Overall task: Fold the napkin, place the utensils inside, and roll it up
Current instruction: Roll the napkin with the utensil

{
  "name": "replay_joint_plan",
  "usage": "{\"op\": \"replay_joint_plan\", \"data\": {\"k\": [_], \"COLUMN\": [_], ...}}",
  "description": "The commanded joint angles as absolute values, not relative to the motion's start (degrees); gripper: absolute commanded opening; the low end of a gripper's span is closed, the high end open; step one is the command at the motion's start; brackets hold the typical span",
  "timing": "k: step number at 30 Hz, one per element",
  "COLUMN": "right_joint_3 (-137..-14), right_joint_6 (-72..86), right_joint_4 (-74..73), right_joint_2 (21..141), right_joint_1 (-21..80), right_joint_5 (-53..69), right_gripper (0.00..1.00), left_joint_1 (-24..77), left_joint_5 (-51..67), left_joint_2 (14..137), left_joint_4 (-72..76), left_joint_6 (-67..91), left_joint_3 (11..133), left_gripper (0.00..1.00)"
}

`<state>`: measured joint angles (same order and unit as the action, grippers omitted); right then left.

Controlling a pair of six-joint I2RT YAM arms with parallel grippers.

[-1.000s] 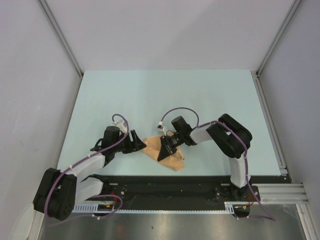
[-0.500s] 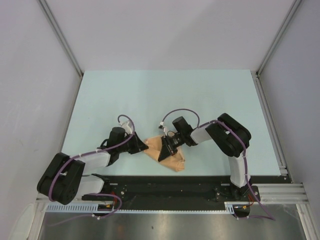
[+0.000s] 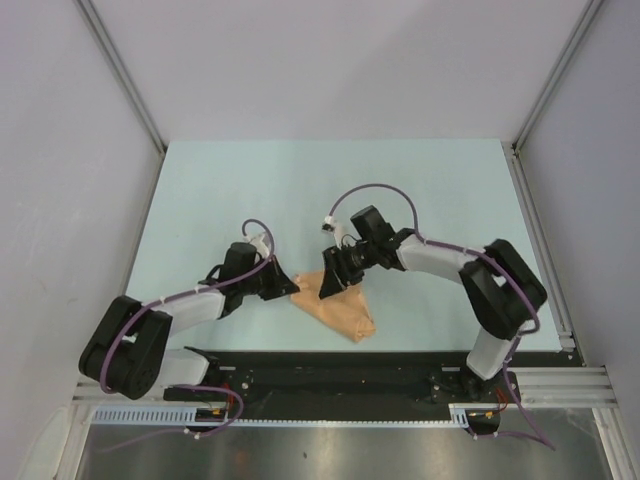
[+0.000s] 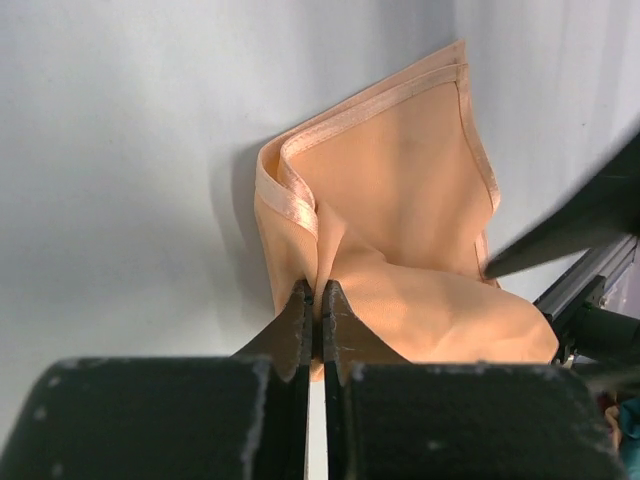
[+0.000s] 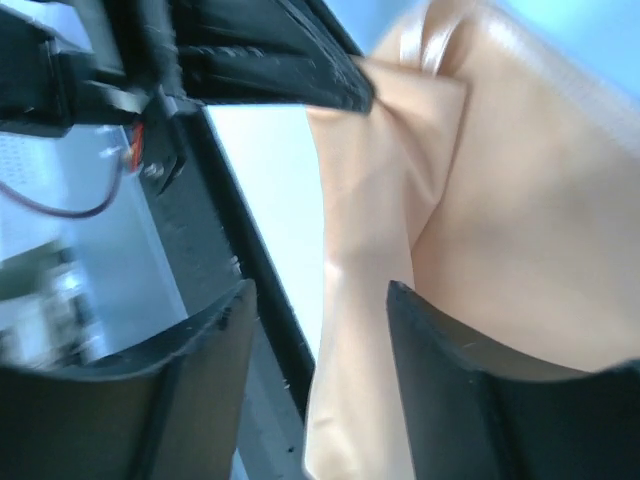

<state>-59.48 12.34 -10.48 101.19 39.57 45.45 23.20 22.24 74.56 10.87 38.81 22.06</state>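
Since the earlier frame the left tool (image 4: 318, 300) has slid in toward the cloth and closed, while the right tool (image 5: 320, 290) has spread and its arm has swung outward. The left tool's jaws now sit together, pinching a raised fold at the near edge of the napkin (image 4: 400, 220). The right tool's fingers stand apart, with loose peach cloth showing between and beyond them; they do not appear to be clamping it. From above, the napkin (image 3: 345, 318) lies bunched in a rough triangle on the pale surface (image 3: 300, 190), near the front edge and between the two arms. No fork shows in any view. Judging by this, the grip is passing from right to left, and the fold is still being arranged, not finished.
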Motion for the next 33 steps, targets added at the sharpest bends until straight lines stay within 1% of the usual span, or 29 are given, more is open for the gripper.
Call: {"op": "replay_joint_plan", "data": {"k": [1,6,8,11,20,24,29,33], "right_joint_3": [-61.00,-56.79,-56.17,-55.20,-54.05,-53.26,-53.09,-53.61], "right_joint_6": [4.49,0.10,-1.22,-3.25,-5.36,-5.19,-5.10,-4.49], "right_joint_4": [-18.02,-12.66,-11.00,-9.15,-6.77,-4.66,-4.22,-5.62], "right_joint_2": [92.56,88.86,89.12,90.08,94.22,93.17,92.02,95.09], "right_joint_1": [45.51,57.54,60.19,63.45,65.04,66.18,66.97,66.54], "right_joint_5": [26.05,4.27,-2.85,-7.89,-5.45,-6.50,-4.75,-4.92], "right_gripper": [0.63,0.66,0.67,0.67,0.66,0.65,0.65,0.66], "left_joint_1": [23.64,23.55,23.56,23.55,23.56,23.55,23.55,23.64], "left_joint_5": [22.50,23.73,24.34,24.70,24.79,24.70,24.96,25.14], "left_joint_2": [76.81,80.06,80.77,81.65,82.79,83.23,84.20,84.29], "left_joint_4": [5.98,5.01,4.83,4.40,3.60,2.99,2.90,2.99], "left_joint_6": [35.86,34.89,34.63,34.19,33.84,33.31,32.87,32.87], "left_joint_3": [26.36,28.30,29.09,29.88,31.02,31.38,31.90,32.17], "left_gripper": [0.00,0.00,0.00,0.00,0.00,0.00,0.00,0.00]}}
